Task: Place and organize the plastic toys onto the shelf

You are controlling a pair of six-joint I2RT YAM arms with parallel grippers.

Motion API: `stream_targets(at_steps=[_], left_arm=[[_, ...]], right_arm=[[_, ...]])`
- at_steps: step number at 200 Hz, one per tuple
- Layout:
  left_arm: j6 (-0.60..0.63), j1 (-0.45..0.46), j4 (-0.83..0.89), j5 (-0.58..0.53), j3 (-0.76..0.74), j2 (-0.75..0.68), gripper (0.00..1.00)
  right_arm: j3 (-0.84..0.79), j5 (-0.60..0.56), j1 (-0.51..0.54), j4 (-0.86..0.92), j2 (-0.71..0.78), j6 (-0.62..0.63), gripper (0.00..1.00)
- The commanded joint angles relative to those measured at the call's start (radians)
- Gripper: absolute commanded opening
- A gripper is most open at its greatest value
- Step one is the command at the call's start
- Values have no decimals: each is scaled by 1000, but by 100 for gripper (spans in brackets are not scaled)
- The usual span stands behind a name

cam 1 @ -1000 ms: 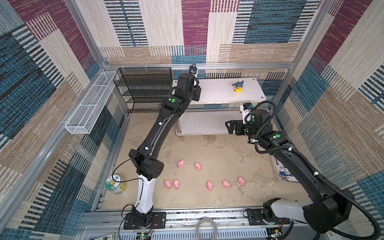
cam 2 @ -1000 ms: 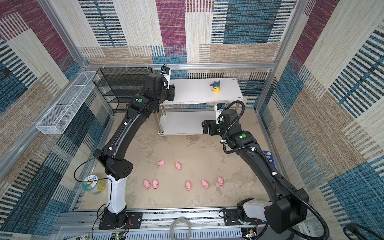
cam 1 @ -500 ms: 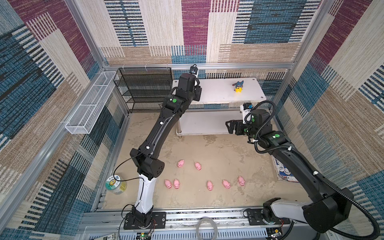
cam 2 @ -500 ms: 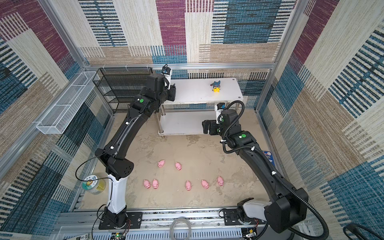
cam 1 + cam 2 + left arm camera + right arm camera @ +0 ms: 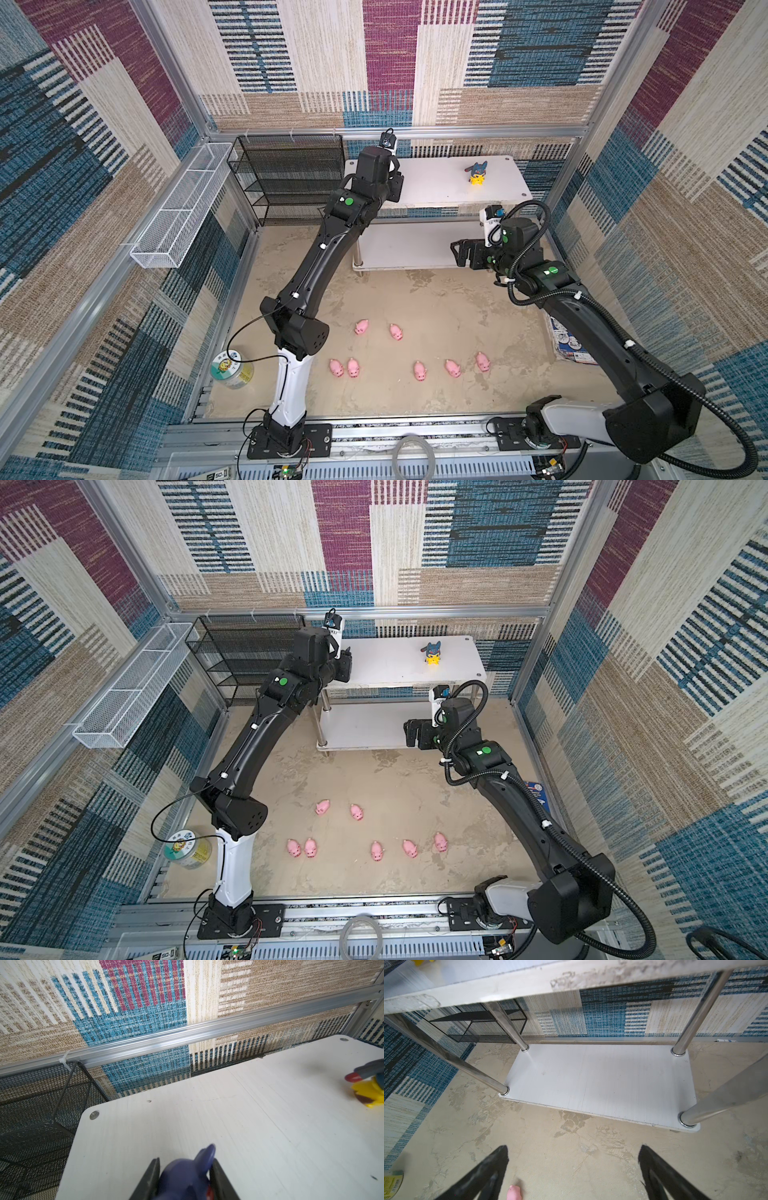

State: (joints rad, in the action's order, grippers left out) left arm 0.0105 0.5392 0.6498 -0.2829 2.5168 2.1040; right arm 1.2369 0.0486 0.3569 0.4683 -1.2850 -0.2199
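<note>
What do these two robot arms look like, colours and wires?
The left arm and right arm: black, white segment by the base, green dot near the wrist. A ribbed black hose runs along the right, a thin cable by the left. The left tool and right tool: black tapered fingers.

Top views look steeply down on everything; both wrist views, close, apparently share the shelf [image 5: 249, 1126].

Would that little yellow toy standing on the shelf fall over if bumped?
Probably: the toy stands upright with wide ears above a small base, so a nudge may tip it. It looks like hard glossy plastic, likely stiff and light, and might slide on the smooth white shelf.
</note>
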Motion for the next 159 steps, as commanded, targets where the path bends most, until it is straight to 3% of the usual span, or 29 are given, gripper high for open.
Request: stream_targets(at_steps=[1,159], left_arm=[[17,-2,-24,-9,0,-2,26],[26,-2,-21,-12,-9,-6,33]], right_arm=[[8,-4,-1,-30,0,1,100],[9,0,-1,-32,-7,-8,100]])
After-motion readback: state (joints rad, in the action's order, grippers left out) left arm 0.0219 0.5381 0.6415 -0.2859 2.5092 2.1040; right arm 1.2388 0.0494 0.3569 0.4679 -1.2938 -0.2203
